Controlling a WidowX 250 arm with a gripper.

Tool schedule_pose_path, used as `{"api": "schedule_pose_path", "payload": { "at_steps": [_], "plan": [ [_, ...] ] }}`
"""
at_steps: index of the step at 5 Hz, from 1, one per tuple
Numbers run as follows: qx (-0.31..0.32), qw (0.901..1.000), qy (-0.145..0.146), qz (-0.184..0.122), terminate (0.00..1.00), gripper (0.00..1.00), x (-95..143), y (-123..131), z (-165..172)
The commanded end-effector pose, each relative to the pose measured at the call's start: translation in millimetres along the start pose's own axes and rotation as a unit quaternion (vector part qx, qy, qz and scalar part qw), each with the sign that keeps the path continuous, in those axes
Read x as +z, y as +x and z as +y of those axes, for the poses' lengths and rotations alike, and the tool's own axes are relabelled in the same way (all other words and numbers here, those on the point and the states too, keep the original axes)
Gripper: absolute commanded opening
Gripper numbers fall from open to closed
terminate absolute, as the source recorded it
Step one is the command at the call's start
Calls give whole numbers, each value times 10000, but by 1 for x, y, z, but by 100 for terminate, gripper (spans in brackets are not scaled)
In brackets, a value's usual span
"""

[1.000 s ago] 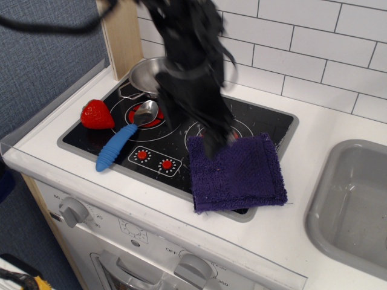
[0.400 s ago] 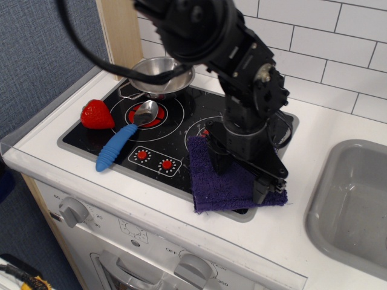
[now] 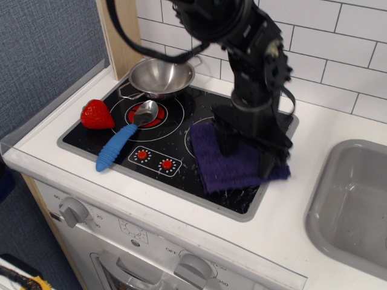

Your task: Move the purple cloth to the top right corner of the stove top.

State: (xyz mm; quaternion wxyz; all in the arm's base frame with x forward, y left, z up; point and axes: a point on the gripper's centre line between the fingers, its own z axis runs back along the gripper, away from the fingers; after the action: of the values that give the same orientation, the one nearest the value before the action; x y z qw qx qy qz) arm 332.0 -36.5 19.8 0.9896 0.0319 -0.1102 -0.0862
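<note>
White tile wall behind, white table with the stove top set into it and a grey sink at right. My tool is down on the purple cloth; two dark fingers press into it, but I can't tell if they're pinching fabric. Cloth lies on the right half of the stove top, its right edge over the rim. Silver pot, spoon with blue handle and strawberry sit on the left.
</note>
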Motion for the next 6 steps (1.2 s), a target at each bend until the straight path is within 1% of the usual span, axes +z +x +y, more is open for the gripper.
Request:
{"api": "schedule_pose_path", "payload": {
  "at_steps": [1,2,3,4,5,6],
  "plan": [
    [-21,9996,-199,-201,0,100,-4,54,3],
    [-19,9984,-416,-371,0,100,-4,85,-5],
    [-278,9978,-483,-359,0,100,-7,94,-15],
    [-539,9967,-517,-315,0,100,-8,93,-19],
    [-622,9957,-547,-424,0,100,7,91,-16],
    [-699,9949,-276,-675,0,100,43,96,-9]
  ]
}}
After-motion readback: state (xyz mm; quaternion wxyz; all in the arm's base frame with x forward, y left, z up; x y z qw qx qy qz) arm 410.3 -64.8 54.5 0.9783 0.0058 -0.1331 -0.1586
